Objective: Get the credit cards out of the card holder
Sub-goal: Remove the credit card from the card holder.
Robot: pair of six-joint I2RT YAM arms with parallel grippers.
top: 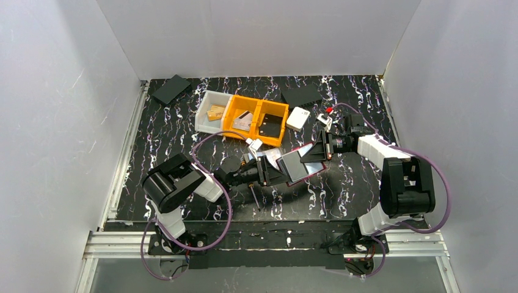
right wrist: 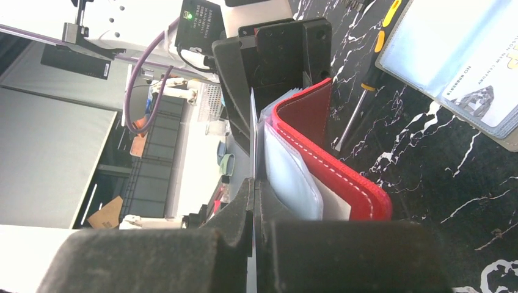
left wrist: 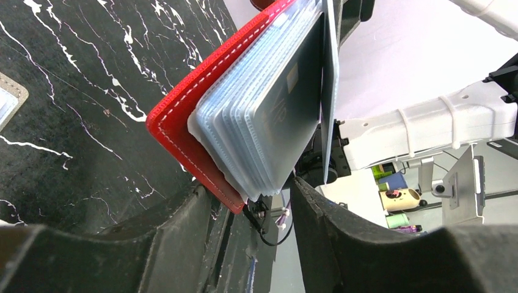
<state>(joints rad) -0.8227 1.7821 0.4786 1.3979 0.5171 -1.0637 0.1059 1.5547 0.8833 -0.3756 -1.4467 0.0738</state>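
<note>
While a grey holder (right wrist: 440, 49) and a screwdriver (right wrist: 360, 97) lie nearby on the tabletop (top: 177, 134), the red card holder (left wrist: 183, 122) hangs mid-table, long axis running arm to arm. The right fingers (right wrist: 232, 213) pinch its thin sheet (right wrist: 253, 140); the left wrist view shows a sleeved grey card (left wrist: 287, 91), the left fingers (left wrist: 183, 232) straddling a corner, grip unclear.

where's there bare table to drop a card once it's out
Bare marble at left, between the black pad, the white bin and the left arm. More at near right, between the holder and the right arm. Crowded mid-table: the orange bins, the left gripper at the holder, the right gripper pinching a card.
</note>
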